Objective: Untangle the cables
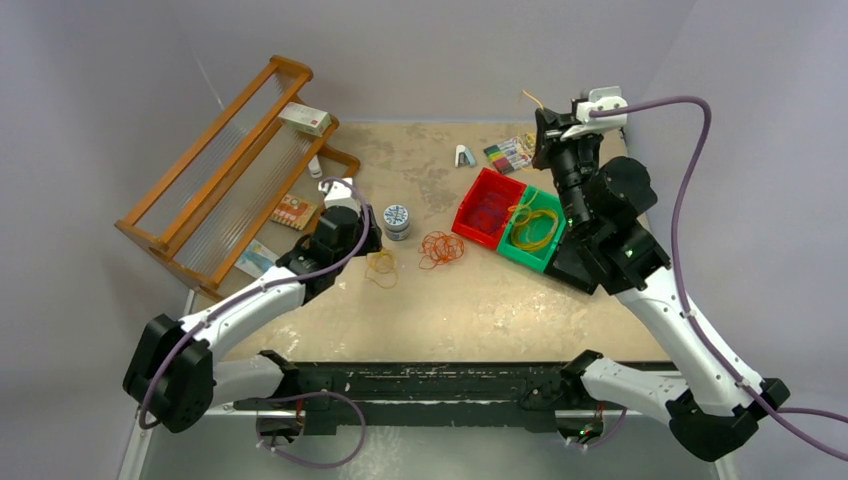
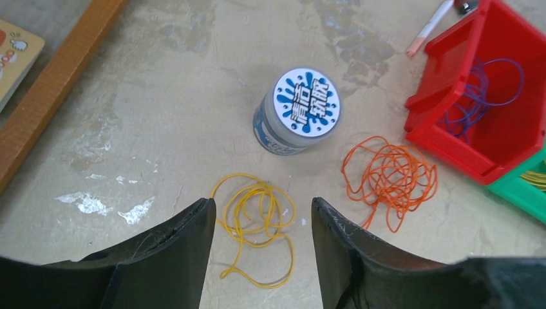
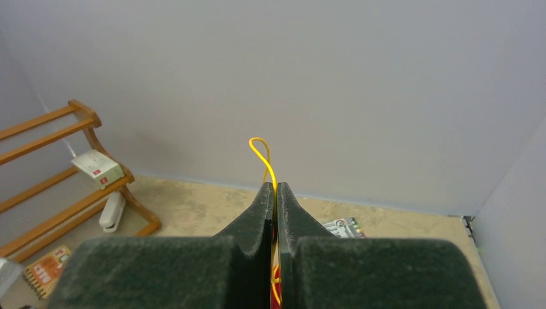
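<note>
Fingers (image 3: 263, 209) of your right gripper (image 3: 275, 188) are clamping 1 yellow strand (image 3: 261, 152) at the overhead frame's upper right; your left gripper (image 2: 262, 205) is hovering spread over yellow loops (image 2: 256, 226) beside the orange tangle (image 2: 389, 177) on the bench (image 2: 161, 129).

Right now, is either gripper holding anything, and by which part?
Right gripper pinches a yellow strand just below its protruding loop; left gripper is open, holding nothing.
</note>
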You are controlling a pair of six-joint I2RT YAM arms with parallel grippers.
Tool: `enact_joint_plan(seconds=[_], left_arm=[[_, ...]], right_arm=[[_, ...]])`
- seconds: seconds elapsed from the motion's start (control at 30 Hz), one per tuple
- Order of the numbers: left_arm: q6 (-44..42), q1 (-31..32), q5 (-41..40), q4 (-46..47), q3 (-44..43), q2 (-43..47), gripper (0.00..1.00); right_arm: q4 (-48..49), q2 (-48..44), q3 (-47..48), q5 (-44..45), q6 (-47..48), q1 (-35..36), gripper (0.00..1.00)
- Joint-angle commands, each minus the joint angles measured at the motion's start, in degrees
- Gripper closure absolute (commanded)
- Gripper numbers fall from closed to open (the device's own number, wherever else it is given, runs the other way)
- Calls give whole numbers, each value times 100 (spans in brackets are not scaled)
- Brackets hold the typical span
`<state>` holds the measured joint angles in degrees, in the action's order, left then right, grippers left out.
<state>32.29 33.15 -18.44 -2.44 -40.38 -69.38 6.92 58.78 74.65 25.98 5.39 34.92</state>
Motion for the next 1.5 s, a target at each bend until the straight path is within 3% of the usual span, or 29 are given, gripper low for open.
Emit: enact_joint_plan(seconds=[0.0, 0.2, 0.5, 0.83, 1.3, 1.47], left_arm=[[-290, -1, 223, 468, -238, 428, 44], [-396, -1, 1371, 1546, -266, 617, 41], [-421, 42, 2302, 2097, -959, 225, 33], [277, 56, 3396, 3362, -1287, -134, 32], [872, 228, 3786, 4282, -1687, -1017, 33], [892, 273, 3745, 4385, -1850, -1292, 45]], right_arm=[[132, -9, 155, -448, -195, 4, 100], [19, 153, 229, -808, -381, 3, 100], [-25, 436, 321, -1421, -749, 3, 100], [75, 562, 183, -2052, -1212, 1, 100], [211, 602, 102, -2364, -1389, 5, 100], [244, 599, 69, -2493, -1442, 5, 100]])
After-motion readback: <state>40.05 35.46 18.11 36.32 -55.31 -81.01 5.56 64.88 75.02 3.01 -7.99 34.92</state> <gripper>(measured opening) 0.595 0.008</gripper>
